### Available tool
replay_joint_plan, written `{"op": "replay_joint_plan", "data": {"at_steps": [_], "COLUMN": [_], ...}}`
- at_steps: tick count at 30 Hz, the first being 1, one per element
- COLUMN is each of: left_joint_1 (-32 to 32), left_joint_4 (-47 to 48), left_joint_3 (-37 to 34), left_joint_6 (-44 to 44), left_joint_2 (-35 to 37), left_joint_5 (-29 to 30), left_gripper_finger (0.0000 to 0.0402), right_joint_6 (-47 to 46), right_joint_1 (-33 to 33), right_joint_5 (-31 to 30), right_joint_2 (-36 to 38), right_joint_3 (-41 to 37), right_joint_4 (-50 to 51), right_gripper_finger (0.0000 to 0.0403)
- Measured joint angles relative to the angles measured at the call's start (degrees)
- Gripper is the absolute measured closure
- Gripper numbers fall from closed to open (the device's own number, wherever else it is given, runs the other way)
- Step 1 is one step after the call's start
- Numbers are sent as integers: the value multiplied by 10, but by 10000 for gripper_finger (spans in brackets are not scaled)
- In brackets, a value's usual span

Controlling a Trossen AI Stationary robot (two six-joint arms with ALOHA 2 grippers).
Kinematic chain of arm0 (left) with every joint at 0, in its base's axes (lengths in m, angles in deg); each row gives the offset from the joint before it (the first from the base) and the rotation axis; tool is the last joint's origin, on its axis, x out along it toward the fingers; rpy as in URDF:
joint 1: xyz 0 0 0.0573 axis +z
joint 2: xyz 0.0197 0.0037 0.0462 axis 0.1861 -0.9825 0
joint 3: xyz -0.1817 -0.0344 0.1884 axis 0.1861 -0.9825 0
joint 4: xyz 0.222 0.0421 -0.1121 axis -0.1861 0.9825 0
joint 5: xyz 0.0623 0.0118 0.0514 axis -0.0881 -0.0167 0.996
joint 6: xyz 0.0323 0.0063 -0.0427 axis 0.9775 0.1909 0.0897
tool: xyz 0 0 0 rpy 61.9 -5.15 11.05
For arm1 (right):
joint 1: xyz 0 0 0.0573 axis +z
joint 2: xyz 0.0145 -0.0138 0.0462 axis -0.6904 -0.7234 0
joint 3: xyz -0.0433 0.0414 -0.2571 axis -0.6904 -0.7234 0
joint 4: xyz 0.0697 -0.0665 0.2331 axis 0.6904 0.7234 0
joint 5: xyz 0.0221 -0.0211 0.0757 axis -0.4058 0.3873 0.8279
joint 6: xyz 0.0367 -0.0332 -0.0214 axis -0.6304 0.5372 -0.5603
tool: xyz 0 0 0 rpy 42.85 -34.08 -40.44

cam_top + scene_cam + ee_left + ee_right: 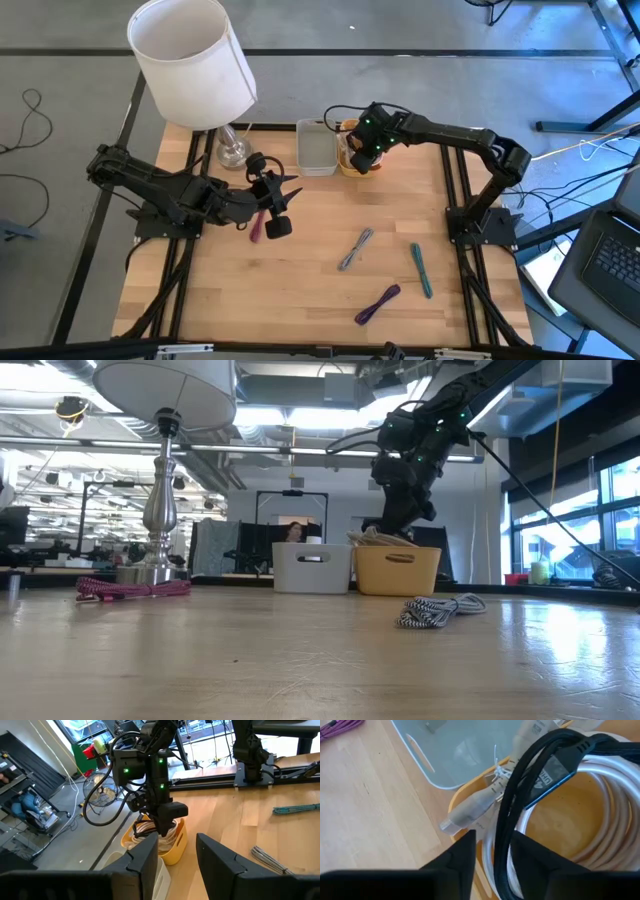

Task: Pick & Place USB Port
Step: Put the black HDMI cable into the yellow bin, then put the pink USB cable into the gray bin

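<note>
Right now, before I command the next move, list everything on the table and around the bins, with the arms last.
Lamp: one, white shade on a silver base, back left corner.
White bin: one, back centre, beside the yellow one.
Yellow bin: one, right of the white bin, holding coiled white and black cables.
Magenta cable: one, near the lamp base.
Grey striped cable: one, table centre.
Teal cable: one, front right.
Purple cable: one, front centre.
Left gripper: open, left of centre.
Right gripper: over the yellow bin, fingers around the cables.
</note>
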Motion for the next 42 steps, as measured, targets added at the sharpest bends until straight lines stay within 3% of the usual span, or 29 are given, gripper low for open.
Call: {"op": "replay_joint_plan", "data": {"at_steps": [8,15,24,28,32,34,39,42], "left_joint_1": [0,0,0,-1,-7,-14,-38,-55], "left_joint_4": [0,0,0,0,4,13,71,116], "left_joint_3": [0,0,0,0,0,0,0,0], "left_joint_6": [0,0,0,0,-27,-59,-210,-338], "left_joint_2": [0,0,0,0,0,0,0,0], "left_joint_5": [0,0,0,-5,-67,-121,-237,-276], "left_gripper_finger": [274,274,274,274,274,274,274,274], "right_joint_6": [8,3,-3,-23,-82,-107,-139,-135], "right_joint_1": [0,9,24,47,79,101,152,167], "right_joint_5": [-35,-34,-40,6,78,80,-2,-38], "right_joint_2": [1,41,173,254,326,356,409,426], "right_joint_3": [0,0,0,0,0,0,0,0], "right_joint_4": [3,10,44,77,124,153,222,241], "right_gripper_finger": [228,217,221,221,221,221,221,221]}}
